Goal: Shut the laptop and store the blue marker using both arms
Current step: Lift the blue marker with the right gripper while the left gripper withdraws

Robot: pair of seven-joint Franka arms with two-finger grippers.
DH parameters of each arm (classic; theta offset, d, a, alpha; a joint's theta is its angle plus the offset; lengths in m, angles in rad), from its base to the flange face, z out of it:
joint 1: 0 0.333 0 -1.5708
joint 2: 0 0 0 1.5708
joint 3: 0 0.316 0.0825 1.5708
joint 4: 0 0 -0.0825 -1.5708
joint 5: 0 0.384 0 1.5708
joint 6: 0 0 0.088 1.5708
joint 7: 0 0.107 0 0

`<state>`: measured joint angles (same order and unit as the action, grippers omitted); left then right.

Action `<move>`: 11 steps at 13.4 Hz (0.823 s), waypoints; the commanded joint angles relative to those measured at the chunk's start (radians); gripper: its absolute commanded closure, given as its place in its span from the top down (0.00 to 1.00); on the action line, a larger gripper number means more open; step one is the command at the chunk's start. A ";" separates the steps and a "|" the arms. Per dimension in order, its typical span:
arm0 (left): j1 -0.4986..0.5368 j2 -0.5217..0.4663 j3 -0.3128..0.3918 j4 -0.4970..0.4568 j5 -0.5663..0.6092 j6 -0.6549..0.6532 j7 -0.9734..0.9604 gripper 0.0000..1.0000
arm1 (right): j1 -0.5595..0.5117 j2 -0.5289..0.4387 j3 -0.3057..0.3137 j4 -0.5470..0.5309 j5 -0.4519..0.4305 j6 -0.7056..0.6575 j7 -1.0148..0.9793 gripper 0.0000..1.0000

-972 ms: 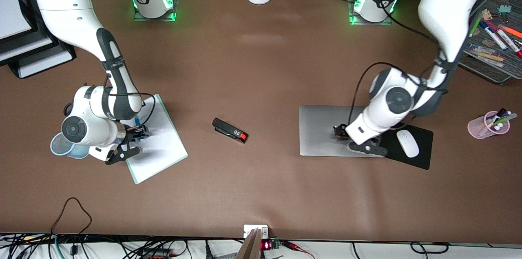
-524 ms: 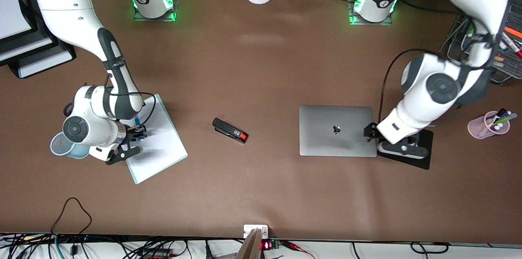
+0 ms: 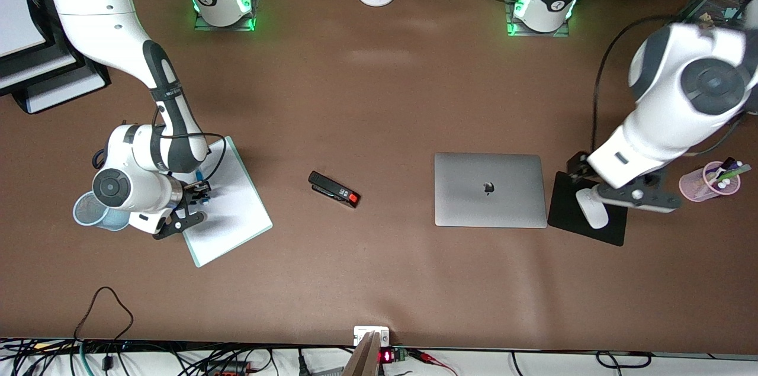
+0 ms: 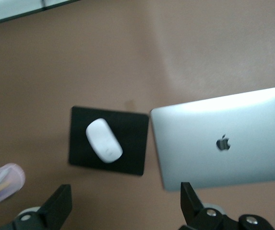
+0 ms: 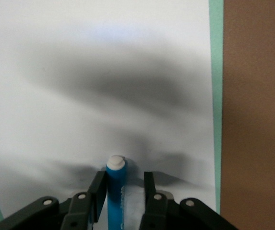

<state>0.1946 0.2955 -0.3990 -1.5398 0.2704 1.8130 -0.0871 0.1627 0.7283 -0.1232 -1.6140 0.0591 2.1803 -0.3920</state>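
Observation:
The laptop (image 3: 490, 189) (image 4: 223, 143) lies closed and flat, its lid with the dark logo facing up. The blue marker (image 5: 115, 191) (image 3: 200, 176) lies on a white pad (image 3: 237, 210), its pale end pointing away from the right wrist. My right gripper (image 3: 198, 195) (image 5: 123, 184) is low over the pad and straddles the marker. One finger (image 5: 98, 189) touches the marker, while a gap shows between the marker and the other finger (image 5: 149, 187). My left gripper (image 3: 636, 198) (image 4: 123, 211) hangs wide open and empty, up in the air over the mouse pad's edge.
A black mouse pad (image 3: 568, 210) with a white mouse (image 3: 592, 208) lies beside the laptop, and a pink cup of markers (image 3: 713, 182) stands toward the left arm's end. A black stapler (image 3: 334, 189) is mid-table. A blue cup (image 3: 89, 210) stands beside the white pad.
The left arm has lifted off the closed laptop lid and swung toward its own end of the table. The right gripper's fingers have narrowed around the marker.

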 commanded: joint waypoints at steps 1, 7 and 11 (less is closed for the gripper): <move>0.032 -0.088 -0.011 0.009 -0.063 -0.109 0.079 1.00 | 0.005 -0.009 -0.003 -0.012 -0.012 0.004 -0.008 0.38; 0.101 -0.249 -0.009 -0.006 -0.218 -0.247 0.179 1.00 | 0.003 -0.009 -0.003 -0.012 -0.012 0.003 -0.005 0.36; 0.134 -0.320 -0.006 -0.003 -0.272 -0.317 0.176 1.00 | 0.003 -0.007 -0.003 -0.012 -0.010 0.003 -0.004 0.34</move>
<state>0.3106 0.0275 -0.3985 -1.5189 0.0246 1.5191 0.0710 0.1627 0.7283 -0.1232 -1.6152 0.0590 2.1803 -0.3921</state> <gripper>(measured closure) 0.000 0.643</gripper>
